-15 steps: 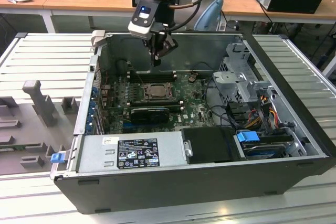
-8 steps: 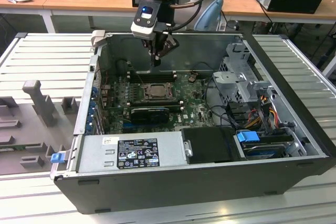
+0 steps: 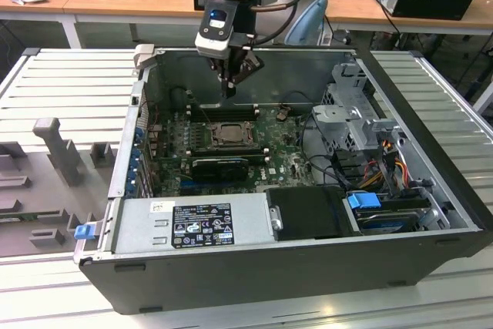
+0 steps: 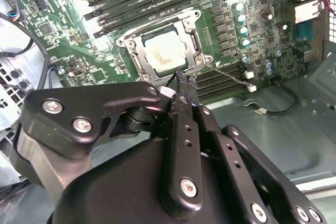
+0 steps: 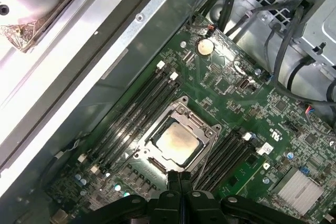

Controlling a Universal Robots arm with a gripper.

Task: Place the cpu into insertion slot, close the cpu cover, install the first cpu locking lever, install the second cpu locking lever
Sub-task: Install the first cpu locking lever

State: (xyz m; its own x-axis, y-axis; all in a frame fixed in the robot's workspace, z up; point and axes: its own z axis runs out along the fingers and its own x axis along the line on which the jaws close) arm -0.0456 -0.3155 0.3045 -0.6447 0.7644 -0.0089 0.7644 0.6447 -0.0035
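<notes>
Silver-grey square cpu (image 4: 164,51) lies in the metal-rimmed insertion slot (image 4: 127,42) under the thin windowed silvery cpu cover (image 4: 195,38), so the locking-lever step seems in hand, needing precise contact from the black gripper (image 4: 184,80) hovering just above, fingers pressed together and empty.

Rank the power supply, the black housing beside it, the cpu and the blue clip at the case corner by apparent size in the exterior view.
1. power supply
2. black housing
3. cpu
4. blue clip
</notes>
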